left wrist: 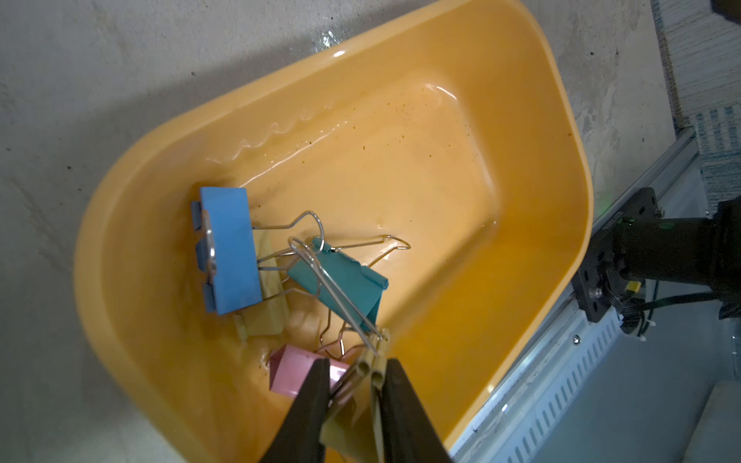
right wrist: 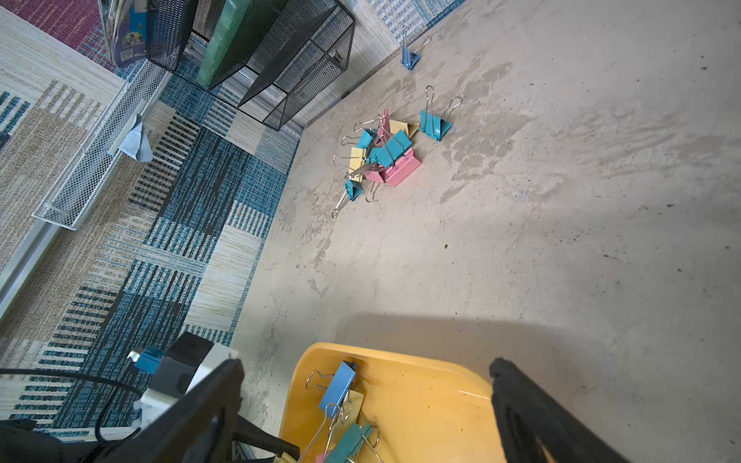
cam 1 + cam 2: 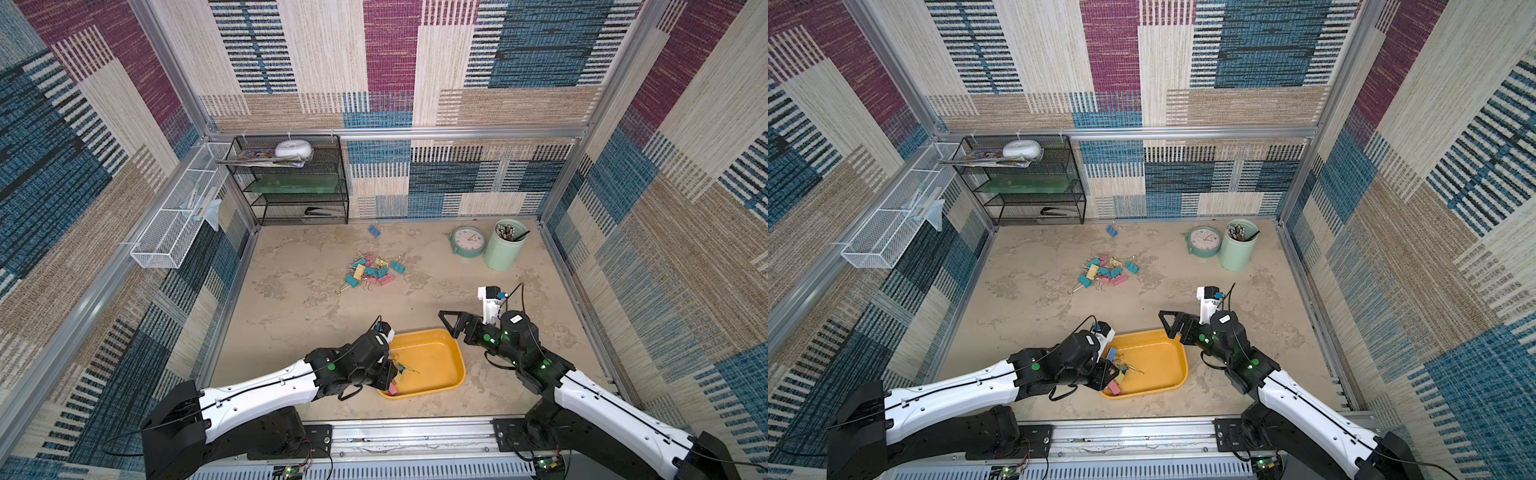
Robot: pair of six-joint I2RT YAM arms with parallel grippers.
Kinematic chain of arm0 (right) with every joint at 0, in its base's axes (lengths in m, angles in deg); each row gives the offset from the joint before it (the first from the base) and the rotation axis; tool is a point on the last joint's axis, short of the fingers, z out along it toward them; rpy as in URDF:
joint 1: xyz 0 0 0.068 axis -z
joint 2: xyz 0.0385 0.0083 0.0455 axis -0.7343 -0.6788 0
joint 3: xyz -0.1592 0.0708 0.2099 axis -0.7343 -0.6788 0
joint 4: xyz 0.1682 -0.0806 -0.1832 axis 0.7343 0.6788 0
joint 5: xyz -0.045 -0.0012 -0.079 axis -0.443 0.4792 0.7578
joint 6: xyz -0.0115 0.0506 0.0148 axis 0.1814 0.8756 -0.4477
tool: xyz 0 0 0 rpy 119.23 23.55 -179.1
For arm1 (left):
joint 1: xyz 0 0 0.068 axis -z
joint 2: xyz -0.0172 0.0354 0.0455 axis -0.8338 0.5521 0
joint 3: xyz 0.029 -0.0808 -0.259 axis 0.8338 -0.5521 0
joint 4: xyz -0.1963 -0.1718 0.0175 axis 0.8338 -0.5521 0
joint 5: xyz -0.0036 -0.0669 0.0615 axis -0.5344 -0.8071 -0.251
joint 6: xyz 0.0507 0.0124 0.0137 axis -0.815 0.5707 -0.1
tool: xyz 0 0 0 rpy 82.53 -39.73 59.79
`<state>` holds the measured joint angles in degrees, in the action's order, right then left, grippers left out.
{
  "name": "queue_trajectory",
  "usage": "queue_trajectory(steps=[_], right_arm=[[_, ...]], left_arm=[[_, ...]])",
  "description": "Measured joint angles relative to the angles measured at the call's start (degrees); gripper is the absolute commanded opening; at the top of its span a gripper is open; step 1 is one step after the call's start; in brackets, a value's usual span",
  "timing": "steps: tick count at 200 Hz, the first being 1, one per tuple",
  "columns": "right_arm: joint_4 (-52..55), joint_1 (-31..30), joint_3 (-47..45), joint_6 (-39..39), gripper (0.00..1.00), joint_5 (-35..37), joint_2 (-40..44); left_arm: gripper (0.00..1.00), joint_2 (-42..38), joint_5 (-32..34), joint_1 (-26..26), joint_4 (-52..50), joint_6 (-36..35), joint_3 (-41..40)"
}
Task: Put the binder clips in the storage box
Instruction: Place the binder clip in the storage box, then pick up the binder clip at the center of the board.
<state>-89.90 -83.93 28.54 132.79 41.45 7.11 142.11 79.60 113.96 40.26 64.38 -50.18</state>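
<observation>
Top views: we logged the left claw (image 3: 391, 373) low inside the yellow box (image 3: 436, 353), the drop-off step, with the heap of clips (image 3: 374, 272) well apart on the mottled beige table (image 3: 291, 307), carpet-patterned walls (image 3: 519, 108) around. Left wrist: its jaws stood narrow around a yellow clip (image 1: 371, 377) tangled with others in the box; gripping or loose, we could not tell. Right wrist: the right claw (image 2: 367, 364) stood wide open and empty over the box rim; next, we judged, came the left claw's clean letting-go, then the heap.
</observation>
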Motion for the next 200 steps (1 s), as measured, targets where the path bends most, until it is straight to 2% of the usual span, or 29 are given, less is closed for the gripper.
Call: queue_trajectory(steps=[15,35,50,76,102,139,175,200], right_arm=[[0.0,0.0,0.0,0.0,1.00,-0.1,0.2],[0.0,0.0,0.0,0.2,1.00,-0.4,0.2],[0.0,0.0,0.0,0.2,1.00,-0.6,0.3],[0.0,0.0,0.0,0.2,1.00,-0.8,1.0],[0.0,0.0,0.0,0.1,1.00,-0.8,1.9],[0.4,0.0,0.0,0.1,1.00,-0.7,2.7],[0.4,0.0,-0.7,0.2,1.00,-0.5,2.7],[0.3,0.0,-0.8,0.2,1.00,-0.5,2.2]], left_arm=[[0.51,-0.1,-0.2,0.0,0.9,0.4,-0.3],[0.59,-0.7,0.1,0.0,0.9,0.1,1.2],[0.62,-2.2,2.1,0.0,0.3,-1.2,3.5],[0.63,-5.1,9.4,-1.0,-1.1,-5.7,9.3],[0.62,-3.8,15.4,-6.6,-0.1,-10.8,14.4],[0.59,9.1,14.9,-20.2,4.2,-14.6,19.9],[0.58,24.1,10.6,-27.3,8.4,-15.4,25.0],[0.51,32.7,6.6,-32.5,11.3,-12.6,28.5]])
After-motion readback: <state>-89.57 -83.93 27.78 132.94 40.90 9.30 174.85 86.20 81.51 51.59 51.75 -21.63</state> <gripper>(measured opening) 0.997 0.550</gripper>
